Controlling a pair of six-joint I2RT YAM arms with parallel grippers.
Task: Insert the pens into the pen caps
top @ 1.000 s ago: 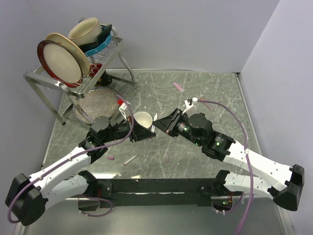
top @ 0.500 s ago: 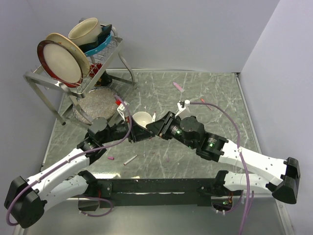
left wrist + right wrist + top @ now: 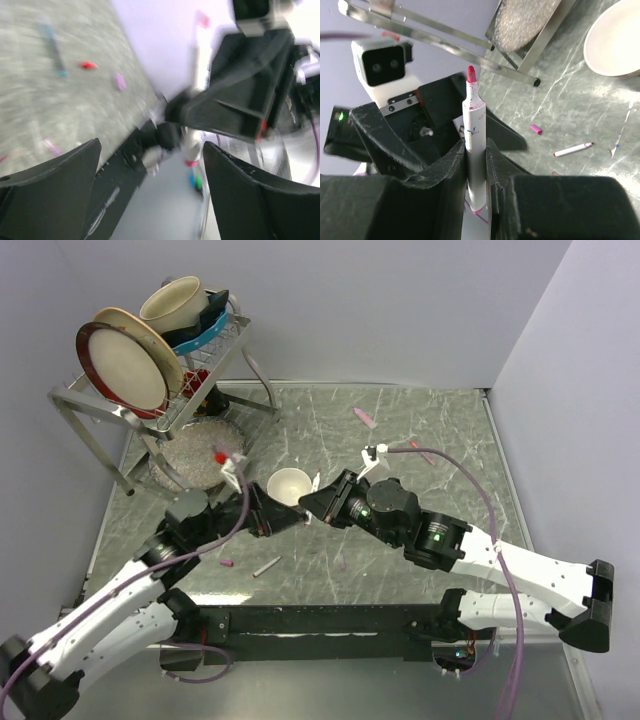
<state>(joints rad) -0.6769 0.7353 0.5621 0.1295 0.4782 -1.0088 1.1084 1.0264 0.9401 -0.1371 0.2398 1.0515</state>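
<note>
**A:** Where is the pen?

**B:** The white-barrelled pen with a pink tip (image 3: 474, 125) is pinched in the right gripper (image 3: 476, 155). Both of its fingers are pressed against the lower barrel. The pen sticks out to the side of the fingertips, with the bare tip outermost.

**A:** And the other hand?

**B:** The left gripper (image 3: 151, 146) faces the right one head-on, above the table. Its black fingers (image 3: 55, 175) are spread wide with nothing between them. Its own view is blurred, but the gap is plain.

**A:** Does it touch the pen?

**B:** I cannot tell. From the right wrist, the left fingers sit behind the barrel, one on either side.

**A:** Any caps close by?

**B:** A short pink plastic cap (image 3: 535, 129) lies on the grey-green marbled table (image 3: 580, 100), to the right of the right fingers in that view. Just past it, a second white pen with a red tip (image 3: 573, 149) lies flat.

**A:** And further out?

**B:** A round white bowl (image 3: 615, 40) sits just beyond the two meeting grippers. The left wrist view shows three blurred things on the table off its left finger: a blue pen (image 3: 52, 45), a small red cap (image 3: 87, 65) and a lilac cap (image 3: 120, 81). Well beyond the right gripper, a pink pen (image 3: 365, 418) lies alone. Beyond the left gripper stands a metal wire dish rack (image 3: 215, 348) loaded with cream plates (image 3: 135, 358). A clear textured glass dish (image 3: 190, 455) sits under it.
</note>
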